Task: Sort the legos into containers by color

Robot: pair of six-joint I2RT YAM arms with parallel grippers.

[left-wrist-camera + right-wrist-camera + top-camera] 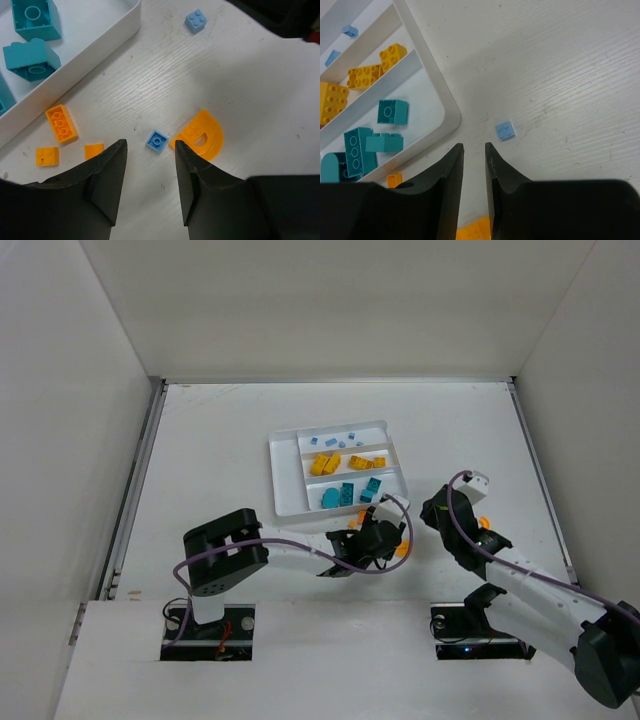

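I'm at the pick-up part of the sort. My left fingers [150,150] stand apart with nothing in them, low over the tabletop [240,85], and a tiny light blue brick [157,140] lies just ahead of the gap, clear of both tips. An orange half-round piece [202,136] sits right beside it, close to touching. So I judge the next move calls for a straight drop astride the blue one and a close that doesn't drag the orange along. After that comes a carry to the tray [102,40], to the section holding the other light blues [350,31]. My right fingers [474,147] are nearly together with only a narrow slot between them, empty, hovering off the tray's corner near a light blue plate [505,130]. The left wrist view shows the loose orange bricks [61,123] by the tray wall. The right wrist view shows the sections in order, with teal bricks [392,111] nearest and yellow bricks [365,75] in the middle. From overhead the blue brick is hidden under my left arm [300,558], I think, and the loose pieces are mere specks.
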